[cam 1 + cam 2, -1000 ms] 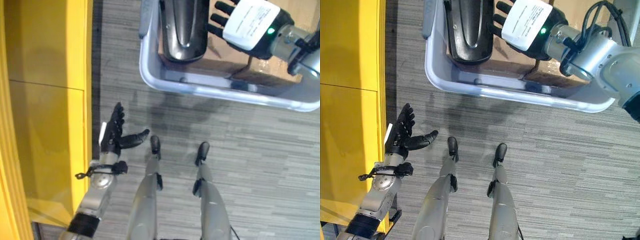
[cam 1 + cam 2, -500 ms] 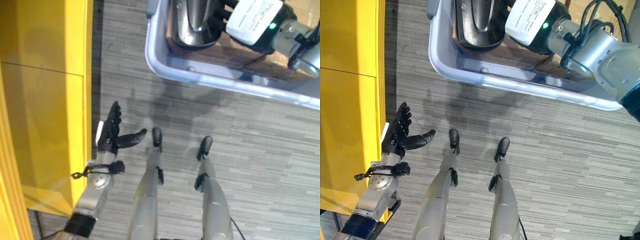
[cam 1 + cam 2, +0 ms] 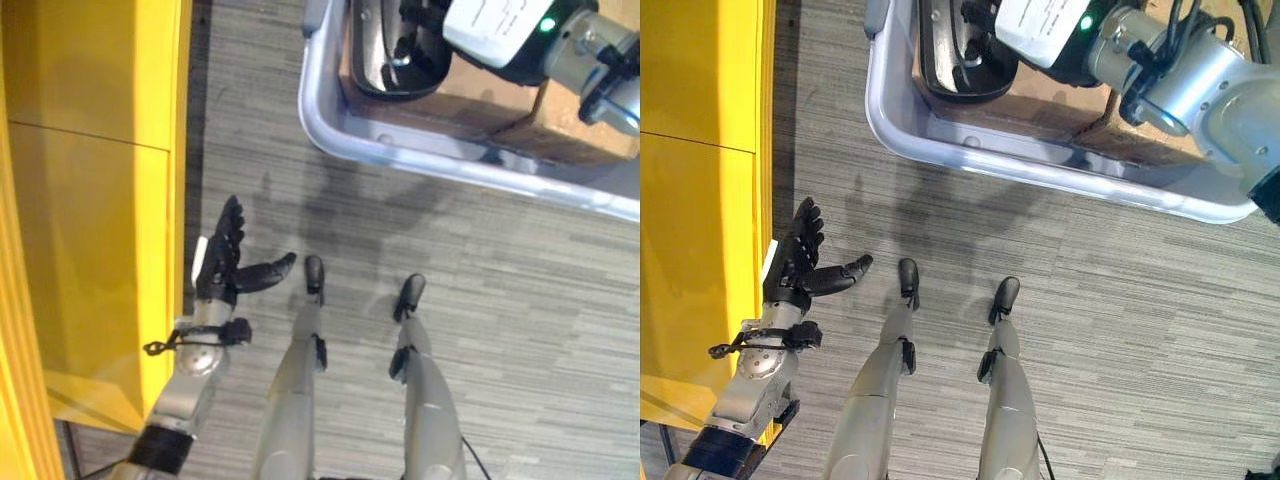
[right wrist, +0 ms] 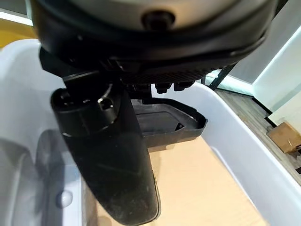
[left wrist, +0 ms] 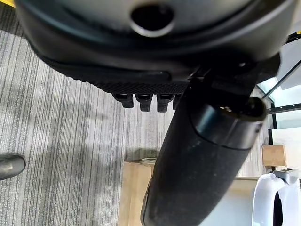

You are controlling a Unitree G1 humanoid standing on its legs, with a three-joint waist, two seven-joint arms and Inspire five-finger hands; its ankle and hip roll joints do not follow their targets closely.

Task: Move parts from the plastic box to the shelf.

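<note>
1. Right hand (image 3: 1040, 25) is down inside the plastic box (image 3: 1060, 180), reaching over the black molded part (image 3: 960, 60). In the right wrist view its fingers go past that part's rim, but they have not closed on it.
2. The part lies in the box on brown cardboard boxes (image 3: 460, 105), not yet lifted out.
3. Left hand (image 3: 225, 265) hangs low beside the yellow shelf (image 3: 90, 200), fingers straight, thumb out, holding nothing.
4. Judgement: early going. 1 part is yet to be grasped, and the carry to the shelf is all to come.
</note>
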